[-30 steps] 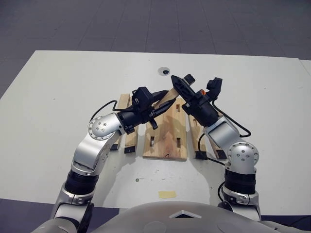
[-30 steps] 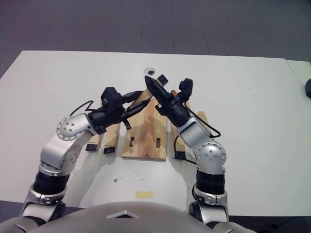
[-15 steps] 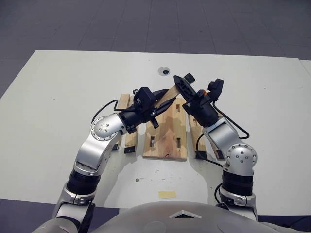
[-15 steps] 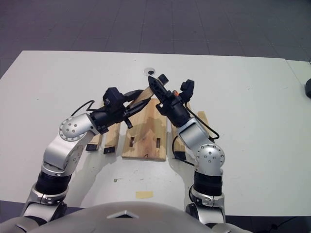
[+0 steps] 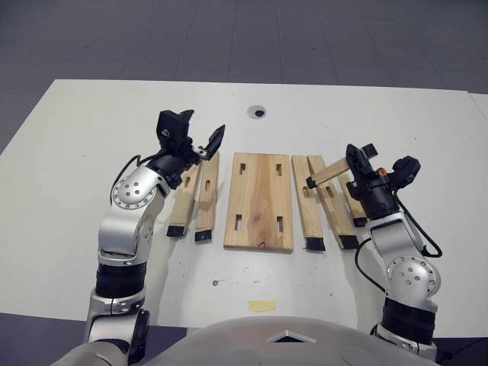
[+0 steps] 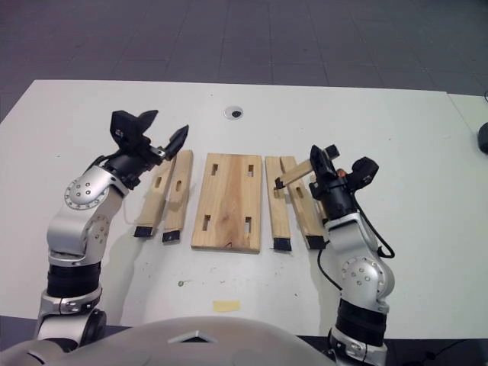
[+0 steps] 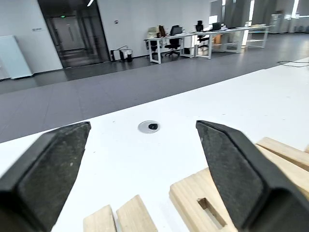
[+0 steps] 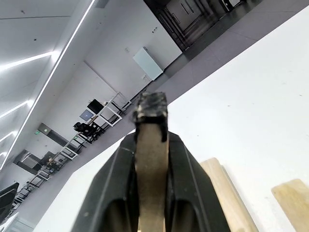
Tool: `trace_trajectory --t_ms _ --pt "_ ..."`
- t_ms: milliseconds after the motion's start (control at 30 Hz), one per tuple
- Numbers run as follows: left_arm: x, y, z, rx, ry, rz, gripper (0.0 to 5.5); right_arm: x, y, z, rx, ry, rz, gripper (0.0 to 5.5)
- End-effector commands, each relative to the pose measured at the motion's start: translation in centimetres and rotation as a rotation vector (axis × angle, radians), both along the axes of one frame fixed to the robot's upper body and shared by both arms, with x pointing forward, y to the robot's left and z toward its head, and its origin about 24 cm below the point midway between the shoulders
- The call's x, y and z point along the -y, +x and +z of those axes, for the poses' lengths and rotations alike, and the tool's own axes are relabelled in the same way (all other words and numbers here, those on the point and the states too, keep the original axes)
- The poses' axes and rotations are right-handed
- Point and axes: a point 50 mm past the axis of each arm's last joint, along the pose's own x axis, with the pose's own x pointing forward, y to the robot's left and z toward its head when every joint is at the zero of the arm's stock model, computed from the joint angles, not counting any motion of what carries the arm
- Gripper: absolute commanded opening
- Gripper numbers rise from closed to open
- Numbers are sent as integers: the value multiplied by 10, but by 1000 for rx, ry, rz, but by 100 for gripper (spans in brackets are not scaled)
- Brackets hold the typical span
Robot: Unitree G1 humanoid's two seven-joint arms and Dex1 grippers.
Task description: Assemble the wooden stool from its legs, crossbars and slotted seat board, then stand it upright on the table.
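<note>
Arms parted; wrist view shows right pincer (image 8: 150, 140) clamping wooden bar (image 8: 151, 162).

grey tiled floor (image 5: 305, 38), white walls (image 7: 140, 19), desks and chairs (image 7: 193, 41), strip lights (image 8: 21, 63) overhead.

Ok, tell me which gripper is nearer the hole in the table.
Left. The left gripper, open, hangs above the left legs, with the hole ahead of it; the right gripper, shut on a wooden bar, is over the right legs, farther off.
</note>
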Motion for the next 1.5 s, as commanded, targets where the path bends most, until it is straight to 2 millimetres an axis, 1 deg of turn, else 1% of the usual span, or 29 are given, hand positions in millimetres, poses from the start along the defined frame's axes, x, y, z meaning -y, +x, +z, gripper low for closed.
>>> trace_trajectory --t_ms 33,133,167,267,467,567,633,767,900,1000,1167,1300,1400,1500 --pt "1 3 0 -5 23 19 488 -5 -1 -4 -13 1 -35 41" --pt "2 3 -2 -11 38 16 535 -8 2 -7 -23 -23 -49 41" --pt "2 2 -2 -11 45 16 540 -8 2 -9 -32 -35 -49 41" --pt "1 2 -4 -14 55 18 540 -8 -1 -13 -51 -86 -57 41" --pt "2 2 -5 -15 71 12 540 -6 -3 -16 -56 -170 -72 41" --pt "4 1 -6 -9 82 7 540 -8 -2 -16 -48 -245 -62 41" --pt "5 1 -5 -5 88 7 540 -9 -1 -17 -41 -326 -39 41" --pt "5 1 -6 1 96 8 540 -12 0 -25 -47 -457 9 41" --pt "-2 1 -9 -1 129 24 540 -19 -1 -33 -33 -561 81 41" --pt "-3 2 -8 3 135 31 540 -18 -2 -44 -40 -577 102 41" --pt "0 2 -11 5 154 16 540 -20 -3 -51 -15 -622 131 41" --pt "0 2 -13 6 161 17 540 -26 1 -44 45 -639 130 41" --pt "0 3 -14 6 175 12 540 -32 8 -26 148 -666 124 41" --pt "-1 3 -17 6 203 4 540 -33 16 -11 215 -682 100 41"
